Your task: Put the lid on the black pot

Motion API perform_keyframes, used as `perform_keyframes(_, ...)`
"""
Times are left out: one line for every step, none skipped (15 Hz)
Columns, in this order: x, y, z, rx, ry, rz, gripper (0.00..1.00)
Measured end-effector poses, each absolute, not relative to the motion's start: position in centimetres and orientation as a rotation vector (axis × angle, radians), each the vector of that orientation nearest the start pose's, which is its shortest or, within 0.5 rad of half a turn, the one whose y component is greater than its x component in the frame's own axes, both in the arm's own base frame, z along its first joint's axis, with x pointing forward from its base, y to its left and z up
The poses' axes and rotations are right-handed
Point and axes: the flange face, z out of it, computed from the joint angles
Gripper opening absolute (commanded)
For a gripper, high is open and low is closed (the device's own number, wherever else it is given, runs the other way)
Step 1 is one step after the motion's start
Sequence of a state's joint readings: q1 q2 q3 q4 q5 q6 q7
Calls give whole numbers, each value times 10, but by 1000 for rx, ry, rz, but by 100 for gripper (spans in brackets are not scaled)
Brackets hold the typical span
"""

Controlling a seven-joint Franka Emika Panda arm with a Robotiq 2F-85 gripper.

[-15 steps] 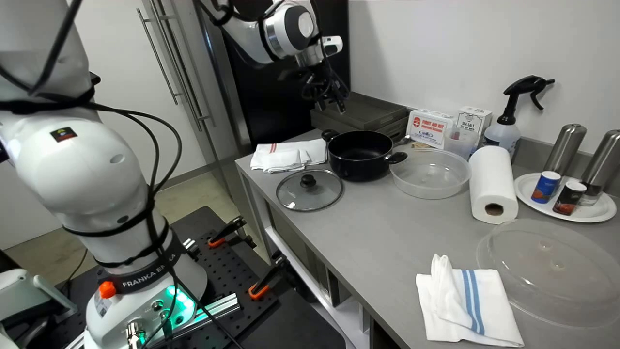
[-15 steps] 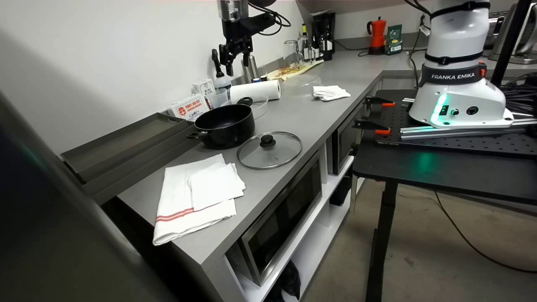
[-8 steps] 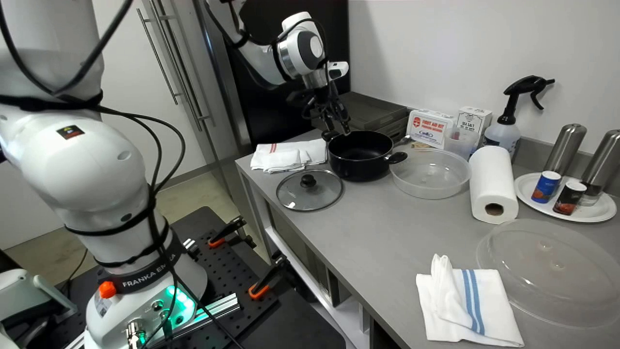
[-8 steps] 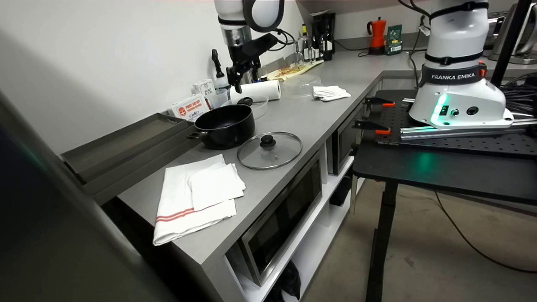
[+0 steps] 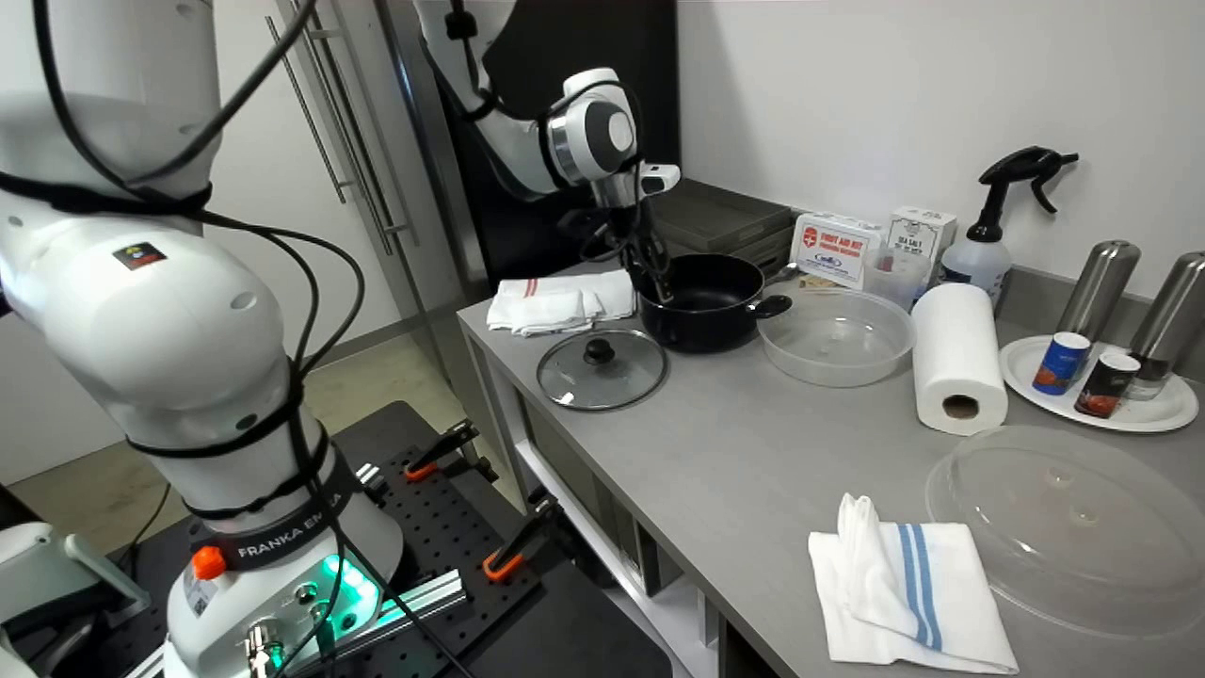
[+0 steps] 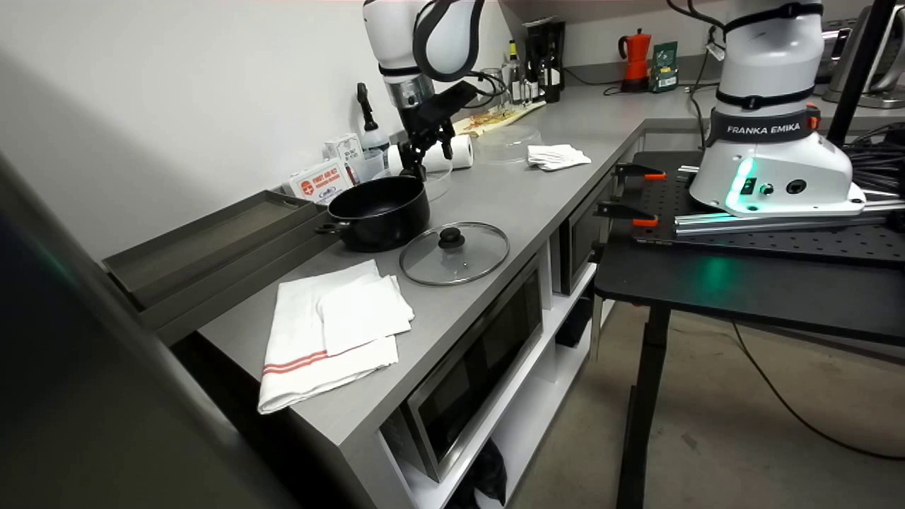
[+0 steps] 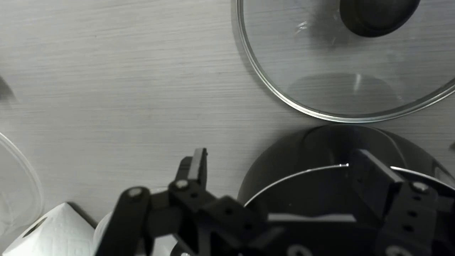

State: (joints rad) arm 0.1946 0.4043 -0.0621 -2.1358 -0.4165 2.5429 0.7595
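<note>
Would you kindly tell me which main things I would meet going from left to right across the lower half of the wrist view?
A clear dish cut off by the edge → the white paper towel roll → one gripper finger → the black pot.

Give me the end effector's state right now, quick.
End effector: open, holding nothing.

Moka pot (image 6: 635, 63) and paper towels (image 5: 955, 344) suggest a kitchen.
</note>
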Motion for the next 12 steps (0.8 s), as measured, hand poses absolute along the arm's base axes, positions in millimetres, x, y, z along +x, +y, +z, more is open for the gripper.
perform_keyframes(566, 81, 210, -3332, 469, -169, 100)
perform_keyframes(564, 83, 205, -3325, 467, -147, 100)
perform_keyframes(562, 85, 201, -3317, 460, -121, 100)
perform_keyframes(560, 88, 197, -3306, 448, -94, 100)
perform_keyframes(558, 90, 192, -3296, 433, -67, 100)
perform_keyframes(555, 93, 188, -3285, 417, -40, 100)
perform_keyframes(553, 96, 183, -3274, 398, -13, 100)
perform_keyframes(550, 98, 178, -3265, 379, 14, 100)
perform_keyframes(547, 99, 174, -3258, 360, 37, 100)
perform_keyframes(544, 101, 169, -3252, 342, 59, 100)
perform_keyframes(542, 102, 164, -3245, 323, 82, 100)
perform_keyframes(540, 104, 159, -3240, 301, 104, 100)
